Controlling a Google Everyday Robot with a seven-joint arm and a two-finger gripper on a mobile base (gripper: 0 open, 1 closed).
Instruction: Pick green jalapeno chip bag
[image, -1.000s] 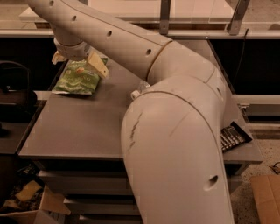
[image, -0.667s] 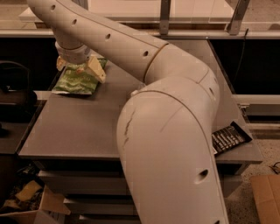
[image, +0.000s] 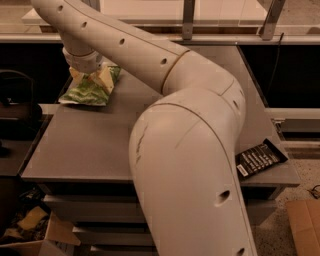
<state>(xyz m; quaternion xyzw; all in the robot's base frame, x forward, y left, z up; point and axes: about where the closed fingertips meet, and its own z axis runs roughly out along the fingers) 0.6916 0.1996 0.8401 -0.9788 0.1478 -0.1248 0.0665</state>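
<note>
The green jalapeno chip bag lies bunched up at the far left corner of the grey table. My gripper hangs from the white arm right over the bag's far end. Its yellowish fingers stand apart and reach down onto the bag, hiding the bag's upper part. The bag rests on the table. My big white arm crosses the middle of the view and hides much of the table.
A small black wrapper with white print lies at the table's front right edge. A dark object stands to the left of the table. Cardboard boxes sit on the floor at lower left and lower right.
The gripper has come down a little onto the bag. The arm's elbow has shifted left, uncovering more of the black wrapper. The bag has buckled and shifted slightly.
</note>
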